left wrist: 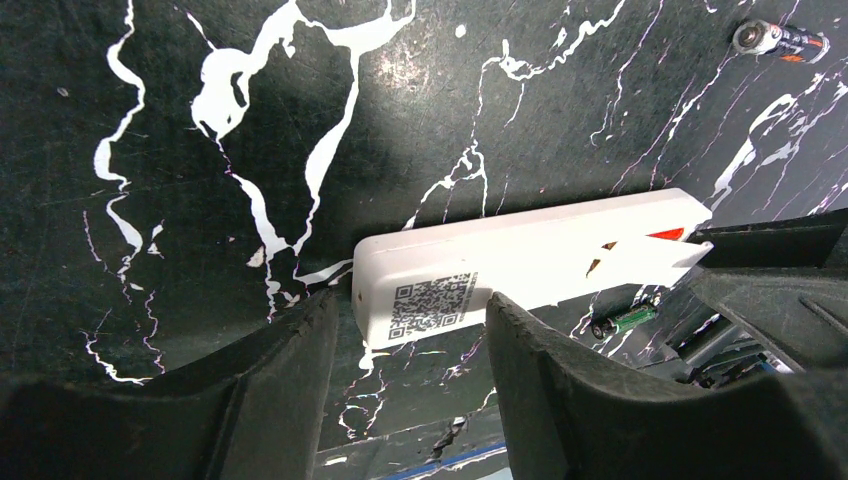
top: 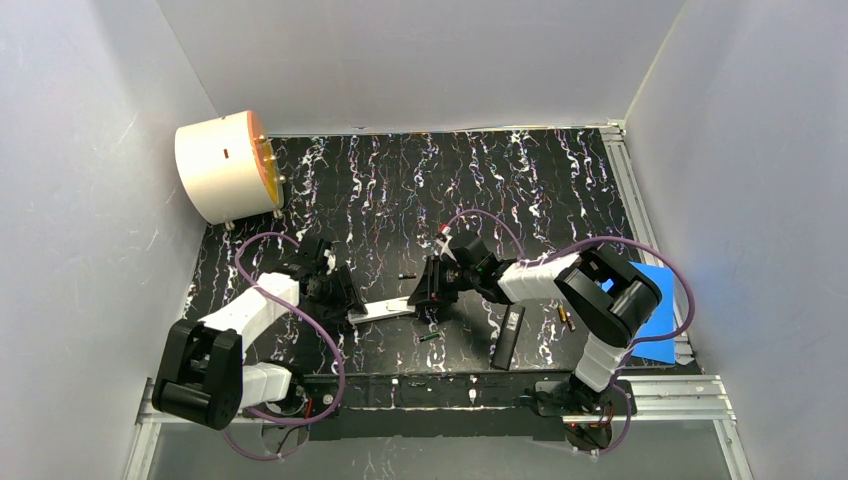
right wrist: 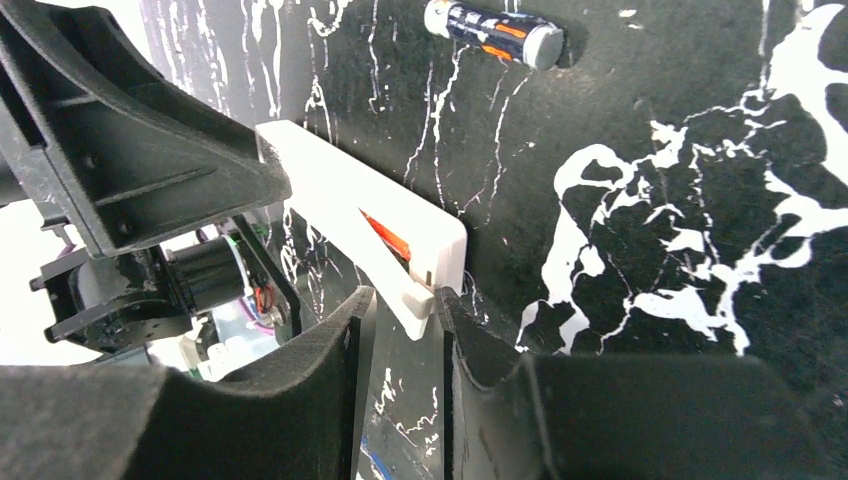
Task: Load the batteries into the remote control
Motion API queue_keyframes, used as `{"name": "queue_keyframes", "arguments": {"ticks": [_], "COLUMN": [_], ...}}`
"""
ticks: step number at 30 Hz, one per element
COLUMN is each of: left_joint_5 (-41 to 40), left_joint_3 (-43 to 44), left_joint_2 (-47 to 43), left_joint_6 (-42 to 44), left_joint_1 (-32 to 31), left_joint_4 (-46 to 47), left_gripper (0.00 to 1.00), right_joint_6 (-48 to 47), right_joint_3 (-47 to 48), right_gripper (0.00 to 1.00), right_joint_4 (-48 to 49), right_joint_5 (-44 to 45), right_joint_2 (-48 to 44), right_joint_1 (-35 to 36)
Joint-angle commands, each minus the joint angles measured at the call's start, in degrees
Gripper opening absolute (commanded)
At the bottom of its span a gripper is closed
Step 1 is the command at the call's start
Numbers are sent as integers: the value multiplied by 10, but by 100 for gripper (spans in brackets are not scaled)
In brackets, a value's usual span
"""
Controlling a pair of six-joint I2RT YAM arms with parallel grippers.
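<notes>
Trouble loomed where the white remote [left wrist: 520, 262] lay on the table [top: 520, 190] between both part-open tools, left tool [left wrist: 405, 345] straddling its coded end, right tool [right wrist: 398, 325] loosely around its tip (batteries [top: 428, 338] scattered nearby), since a careless nudge could skew it.

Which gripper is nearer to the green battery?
Right. The right gripper sits just above the green battery, at the white remote's end; the left gripper is farther left, at the other end.
</notes>
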Motion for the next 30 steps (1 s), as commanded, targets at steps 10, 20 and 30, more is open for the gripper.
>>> {"name": "queue_keyframes", "arguments": {"ticks": [10, 20, 30], "left_joint_5": [-9, -9, -9], "left_joint_3": [5, 2, 2], "left_joint_2": [5, 1, 1], "left_joint_6": [6, 7, 8], "left_joint_1": [1, 2, 2], "left_joint_4": [-23, -23, -23], "left_gripper": [55, 55, 56], "right_joint_6": [-32, -75, -94], "right_joint_3": [63, 83, 98], "right_gripper": [30, 35, 56], "right_joint_4": [-63, -111, -149], "right_joint_5": [5, 32, 46], "right_joint_2": [-14, -6, -2], "right_joint_1": [-3, -5, -4]}}
